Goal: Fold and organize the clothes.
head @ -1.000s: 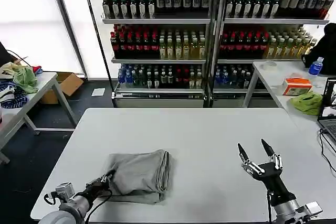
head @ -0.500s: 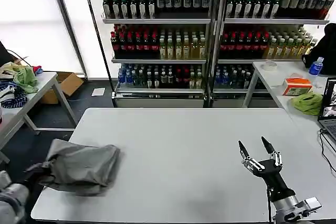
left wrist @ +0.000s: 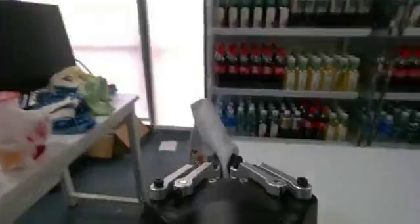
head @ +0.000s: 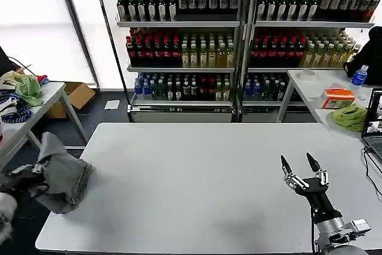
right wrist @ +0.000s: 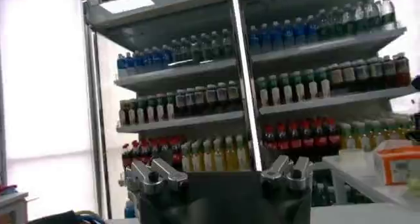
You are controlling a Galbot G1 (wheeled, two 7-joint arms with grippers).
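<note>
A folded light grey garment, the clothes [head: 64, 174], hangs at the left edge of the white table [head: 203, 183], partly past the edge. My left gripper [head: 27, 178] is shut on one end of it. The left wrist view has a strip of the grey cloth [left wrist: 211, 130] rising from between the shut jaws of the left gripper [left wrist: 225, 167]. Over the table's front right part, my right gripper [head: 296, 159] points forward and stands open, holding nothing. Seen from the right wrist, the right gripper [right wrist: 222, 174] has its fingers [right wrist: 155, 176] spread wide apart.
A side table [head: 45, 101] on the left carries a lime-green cloth [head: 27, 88] and a blue-and-white cloth [head: 15, 113]. Bottle shelves [head: 239, 46] fill the back. A second table [head: 316, 85] on the right holds an orange box [head: 338, 97], a green cloth [head: 351, 116] and a laptop [head: 374, 123].
My left gripper has swung the folded grey clothes from the table's front middle leftwards to beyond its left edge. The right gripper has drifted slightly right, still open.
</note>
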